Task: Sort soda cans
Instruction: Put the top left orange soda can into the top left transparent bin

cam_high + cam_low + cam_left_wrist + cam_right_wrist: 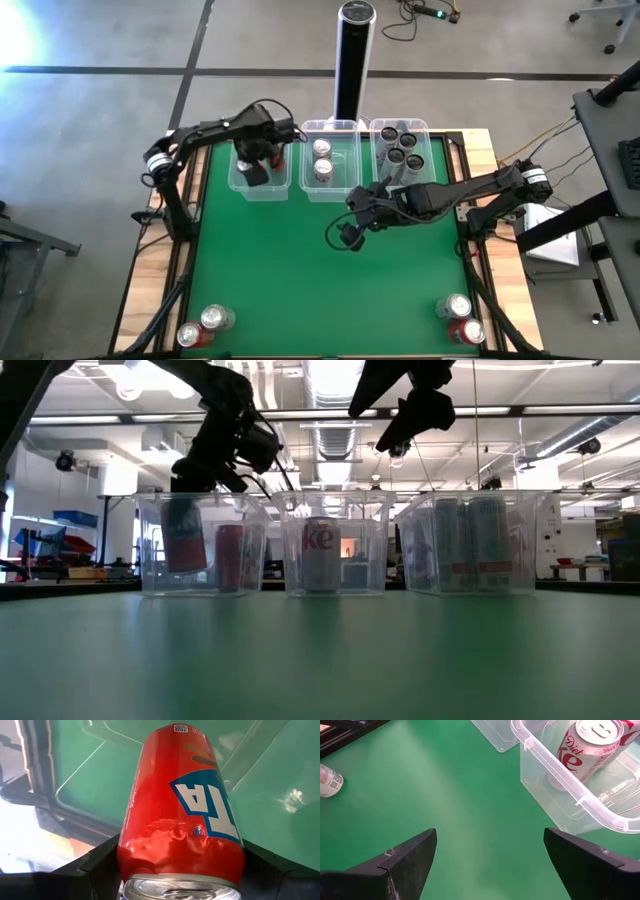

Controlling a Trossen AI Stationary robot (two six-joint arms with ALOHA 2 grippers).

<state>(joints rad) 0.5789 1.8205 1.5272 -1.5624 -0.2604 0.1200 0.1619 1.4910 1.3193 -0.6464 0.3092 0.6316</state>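
Left tool (pixel 262 160) clamps red can (pixel 182 815) (dented) over, perhaps inside, left tub (pixel 240 180).

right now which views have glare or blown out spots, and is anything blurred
High view: glare bleaches the floor at the upper left corner. Low view: ceiling lights burn bright, leaving both arms as dark silhouettes, and the near table is soft. Left wrist view: a white washed-out patch beside the dented red can. Right wrist view: evenly lit, only the near fingers look soft.

Green table (pixel 300 280), three clear tubs (pixel 330 185) along its far edge, seemingly four soda cans (pixel 217 319) at near corners
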